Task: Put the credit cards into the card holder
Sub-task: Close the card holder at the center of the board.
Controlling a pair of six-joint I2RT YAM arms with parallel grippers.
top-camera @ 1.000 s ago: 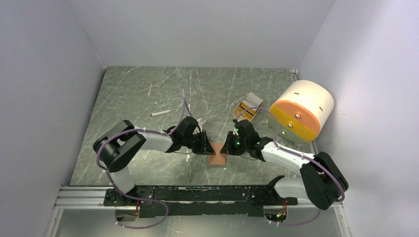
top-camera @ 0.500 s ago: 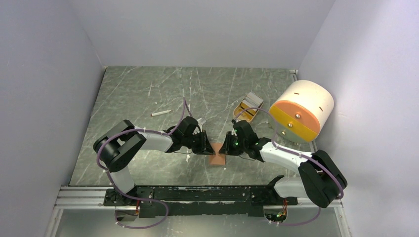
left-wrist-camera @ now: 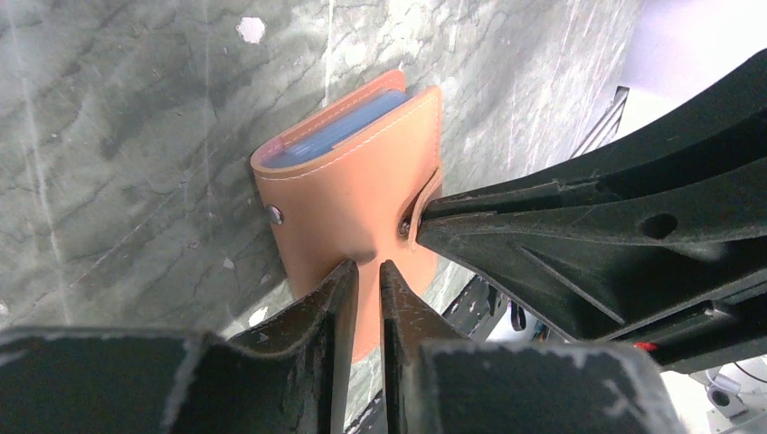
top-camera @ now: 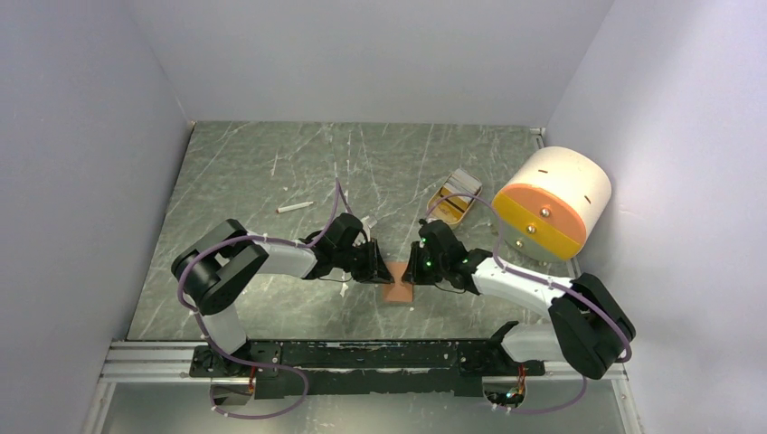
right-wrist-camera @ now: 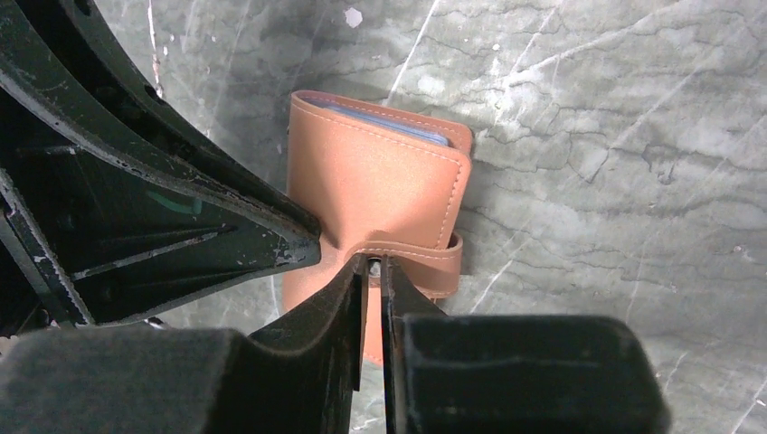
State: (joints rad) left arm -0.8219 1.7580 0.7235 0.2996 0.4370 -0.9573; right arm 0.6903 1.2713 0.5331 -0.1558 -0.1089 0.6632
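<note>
Card holder (left-wrist-camera: 348, 181) gripped by left end effector (left-wrist-camera: 368, 268) and right end effector (right-wrist-camera: 373, 261), jaws narrow.

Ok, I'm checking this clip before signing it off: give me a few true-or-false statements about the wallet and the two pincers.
The wallet lies folded on the table. True.
A blue card shows inside the wallet. True.
The left pincer is wide open, clear of the wallet. False: it is pinched on the wallet's cover.
The right pincer is clamped on the wallet's strap. True.
The white stick lies inside the wallet. False: it lies on the table, apart, farther back on the left.
The big cylinder stands at the left wall. False: it stands at the right.
</note>
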